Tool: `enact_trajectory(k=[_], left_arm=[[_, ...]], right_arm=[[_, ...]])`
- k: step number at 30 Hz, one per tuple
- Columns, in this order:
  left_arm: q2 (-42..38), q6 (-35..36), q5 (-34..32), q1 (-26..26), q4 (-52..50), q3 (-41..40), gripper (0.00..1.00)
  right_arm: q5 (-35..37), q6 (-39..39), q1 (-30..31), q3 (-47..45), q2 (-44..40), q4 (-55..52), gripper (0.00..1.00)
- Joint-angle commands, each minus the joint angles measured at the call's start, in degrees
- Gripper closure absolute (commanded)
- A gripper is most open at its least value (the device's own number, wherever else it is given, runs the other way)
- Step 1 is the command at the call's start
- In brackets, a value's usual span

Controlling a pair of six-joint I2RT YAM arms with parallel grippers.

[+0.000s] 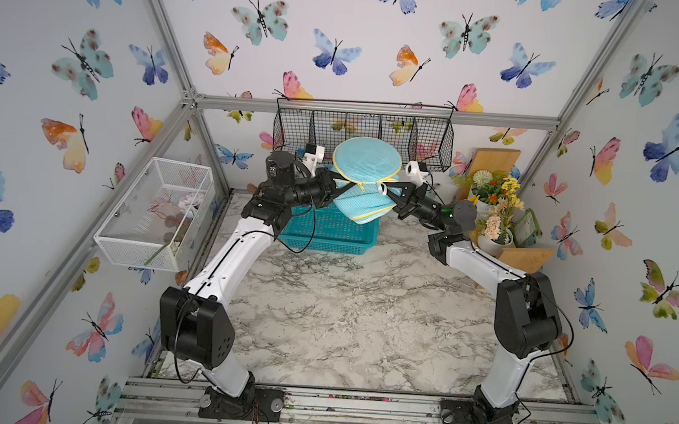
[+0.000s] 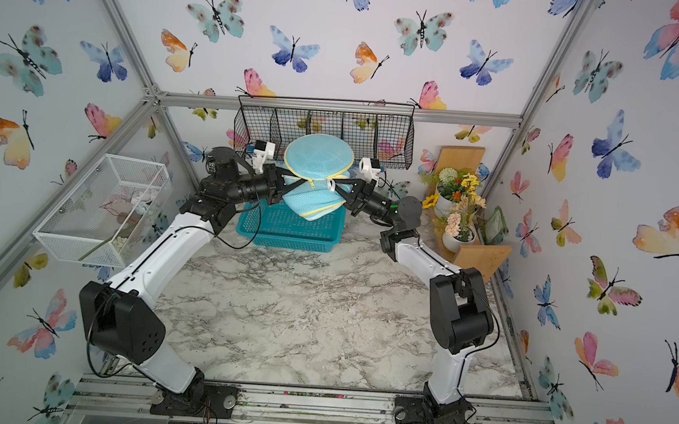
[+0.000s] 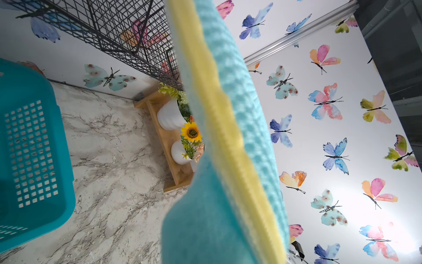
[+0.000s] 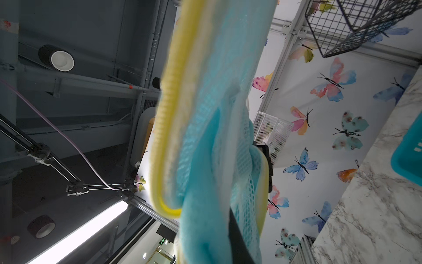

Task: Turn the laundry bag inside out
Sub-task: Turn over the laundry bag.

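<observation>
Over the marble table [image 1: 343,315] both arms reach inward and meet above its far end. The left gripper [image 1: 352,184] is pinched narrow on the laundry bag [image 1: 368,159] at its yellow-piped seam. The right gripper [image 1: 388,192] is pinched narrow on the same seam from the opposite side, beside a white ribbon [image 1: 381,188] (both wrist views have blurred mesh down the middle). The bag hangs crumpled in the air above the teal basket [image 1: 328,232], in front of the black wire rack [image 1: 294,130] on the back wall.
</observation>
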Motion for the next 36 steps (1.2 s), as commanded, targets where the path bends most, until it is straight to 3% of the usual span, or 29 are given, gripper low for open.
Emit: enact_trajectory(k=[1, 3, 5, 6, 13, 23, 29, 33, 36], left_arm=[[2.7, -1.0, -1.2, -1.3, 2.2, 1.9, 0.49], [1.4, -1.7, 0.9, -1.6, 3.8, 1.7, 0.18], [-0.5, -1.9, 2.2, -1.9, 4.2, 1.2, 0.03], [-1.5, -1.8, 2.7, -2.1, 3.9, 1.0, 0.01], [-6.4, -0.9, 0.9, -2.2, 1.2, -1.2, 0.01], [-5.4, -1.2, -0.8, -2.1, -0.3, 3.2, 0.01], [-2.1, -3.1, -0.8, -1.8, 1.2, 7.1, 0.0], [0.1, -3.8, -0.5, -1.7, 1.1, 9.5, 0.09], [0.9, -4.3, -0.1, -1.5, 1.6, 9.8, 0.21]], right_arm=[[-17.1, -3.7, 4.8, -1.3, -6.4, -1.1, 0.97], [-18.5, -6.4, 4.8, -2.6, -7.5, -4.8, 0.97], [-19.0, -8.5, 4.8, -3.4, -8.2, -7.8, 0.97], [-19.3, -9.5, 4.9, -3.5, -8.4, -9.1, 0.97], [-22.9, -16.6, 6.2, -3.1, -8.9, -20.1, 0.97], [-25.0, -24.0, 7.6, -5.8, -11.3, -31.2, 0.97], [-27.2, -35.5, 9.8, -6.6, -13.6, -47.0, 0.97], [-29.9, -46.0, 11.3, -3.5, -14.1, -59.8, 0.97], [-30.9, -47.8, 11.8, -2.7, -14.5, -61.2, 0.97]])
